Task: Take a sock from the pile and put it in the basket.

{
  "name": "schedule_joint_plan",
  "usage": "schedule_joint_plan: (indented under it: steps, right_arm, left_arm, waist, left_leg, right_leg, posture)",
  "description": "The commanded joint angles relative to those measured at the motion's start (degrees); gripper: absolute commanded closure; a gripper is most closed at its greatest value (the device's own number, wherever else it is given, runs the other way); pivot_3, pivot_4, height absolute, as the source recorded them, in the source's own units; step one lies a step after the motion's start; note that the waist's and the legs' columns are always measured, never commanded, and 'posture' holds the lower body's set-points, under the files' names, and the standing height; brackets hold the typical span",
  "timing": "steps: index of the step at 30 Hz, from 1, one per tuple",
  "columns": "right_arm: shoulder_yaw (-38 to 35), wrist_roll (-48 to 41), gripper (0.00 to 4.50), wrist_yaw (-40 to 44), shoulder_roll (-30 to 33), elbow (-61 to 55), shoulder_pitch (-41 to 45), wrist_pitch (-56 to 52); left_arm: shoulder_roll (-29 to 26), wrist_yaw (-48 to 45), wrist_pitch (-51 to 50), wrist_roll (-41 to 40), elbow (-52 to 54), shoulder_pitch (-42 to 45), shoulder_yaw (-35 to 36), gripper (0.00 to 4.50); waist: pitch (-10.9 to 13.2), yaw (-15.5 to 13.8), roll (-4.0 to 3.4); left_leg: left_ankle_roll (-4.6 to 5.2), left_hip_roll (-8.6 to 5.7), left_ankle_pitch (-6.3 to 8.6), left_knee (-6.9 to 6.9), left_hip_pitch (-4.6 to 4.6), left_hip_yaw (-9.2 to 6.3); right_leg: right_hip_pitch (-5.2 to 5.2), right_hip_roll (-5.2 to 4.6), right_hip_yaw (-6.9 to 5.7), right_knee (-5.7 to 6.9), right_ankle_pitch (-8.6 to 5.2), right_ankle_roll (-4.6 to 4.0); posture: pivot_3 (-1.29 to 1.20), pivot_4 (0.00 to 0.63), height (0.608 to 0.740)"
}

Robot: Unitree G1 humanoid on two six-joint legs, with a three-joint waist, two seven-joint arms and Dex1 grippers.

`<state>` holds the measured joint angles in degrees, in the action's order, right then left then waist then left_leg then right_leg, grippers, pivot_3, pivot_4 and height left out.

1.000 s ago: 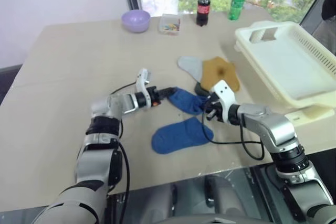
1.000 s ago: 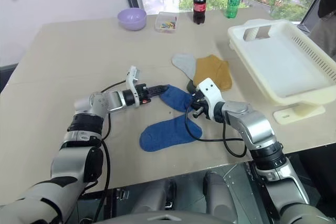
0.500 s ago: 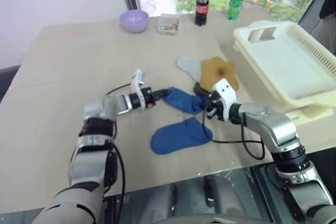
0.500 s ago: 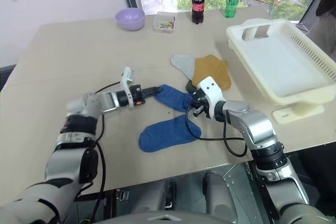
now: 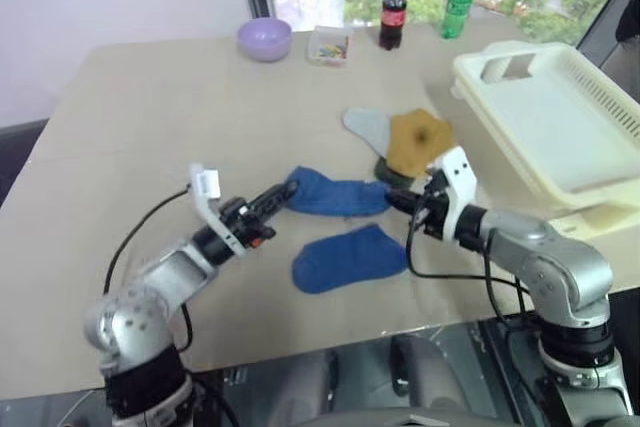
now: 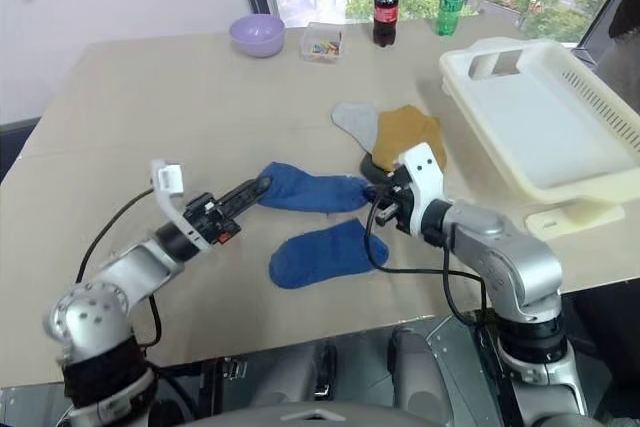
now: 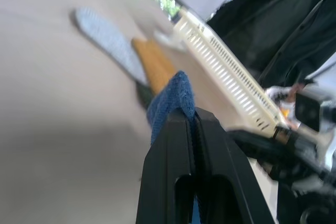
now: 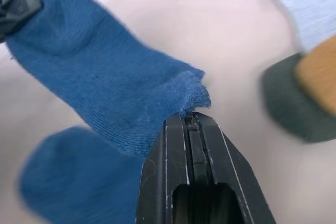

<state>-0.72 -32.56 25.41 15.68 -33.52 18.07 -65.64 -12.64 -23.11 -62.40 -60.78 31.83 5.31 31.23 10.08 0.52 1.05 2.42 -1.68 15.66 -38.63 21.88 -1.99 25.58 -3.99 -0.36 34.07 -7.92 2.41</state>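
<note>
A royal blue sock (image 5: 335, 195) is stretched out between my two grippers, just above the table. My left gripper (image 5: 283, 190) is shut on one end of it, and the left wrist view shows the blue fabric (image 7: 176, 95) pinched at its fingertips. My right gripper (image 5: 392, 199) is shut on the sock's other end (image 8: 191, 95). The pile (image 5: 412, 139) lies just beyond: a pale grey sock (image 5: 365, 127), a mustard one and a dark green one (image 5: 385, 169). The cream basket (image 5: 590, 192) stands at the right edge of the table.
A second blue sock (image 5: 348, 257) lies flat on the table below the held one. At the far edge stand a lilac bowl (image 5: 264, 39), a small clear box (image 5: 328, 45), a cola bottle (image 5: 392, 12) and a green bottle (image 5: 457, 2). A person in dark clothes (image 7: 294, 30) is beyond the basket.
My left arm has drawn back toward me with the sock's end, pulling the sock out long and off the table. My right gripper rose and came back a little.
</note>
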Motion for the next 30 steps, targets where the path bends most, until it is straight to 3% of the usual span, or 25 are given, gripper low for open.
schedule_joint_plan:
  steps: [1, 5, 11, 23, 30]
  right_arm:
    - [-4.18, -7.29, 4.50, -0.32, -1.27, -7.43, -3.81, -2.12]
    - [-5.20, -9.57, 4.50, 0.78, 2.60, -9.98, -10.74, -1.62]
    - [-6.72, -12.62, 4.50, -0.87, 5.39, -10.14, -12.75, -1.83]
    - [-7.08, -15.26, 4.50, -4.67, 7.19, -9.39, -12.57, -1.50]
    - [-6.53, -15.87, 4.50, -5.85, 7.46, -8.99, -12.55, -0.87]
  left_arm:
    - [2.28, 3.91, 5.60, -3.52, 8.92, -6.95, -0.32, 4.39]
    - [4.02, 6.10, 9.70, -2.86, 13.70, -15.96, -4.39, 4.39]
    - [7.26, 3.69, 20.16, 3.94, 13.11, -25.82, -11.23, 4.39]
    - [7.50, 3.02, 27.71, 8.53, 10.20, -33.25, -20.47, 4.39]
    - [7.51, 3.03, 31.72, 9.08, 8.49, -32.67, -21.90, 4.39]
  waist:
    - [0.00, 0.10, 0.00]
    - [-0.03, -0.11, 0.03]
    - [-0.03, 0.23, 0.04]
    - [-0.01, 0.14, 0.05]
    - [-0.01, 0.19, 0.06]
  left_leg:
    - [0.00, 0.01, 0.00, 0.00, -0.02, 0.02]
    - [0.01, 0.00, 0.00, -0.02, -0.04, 0.03]
    - [0.02, 0.05, 0.01, -0.06, -0.05, 0.13]
    - [0.04, 0.28, 0.04, -0.06, 0.10, 0.08]
    - [0.04, 0.30, 0.04, -0.06, 0.10, 0.07]
  right_leg:
    - [-0.01, 0.03, 0.02, 0.00, -0.06, 0.08]
    - [-0.06, 0.05, 0.00, 0.00, -0.09, 0.10]
    - [-0.07, 0.09, 0.06, -0.02, -0.10, 0.12]
    - [0.05, 0.30, -0.04, -0.18, -0.12, 0.11]
    - [0.06, 0.30, -0.06, -0.18, -0.12, 0.12]
  posture:
    - [0.00, 0.150, 0.732]
    - [0.00, 0.150, 0.732]
    - [0.00, 0.150, 0.732]
    - [0.00, 0.150, 0.732]
    - [0.00, 0.150, 0.732]
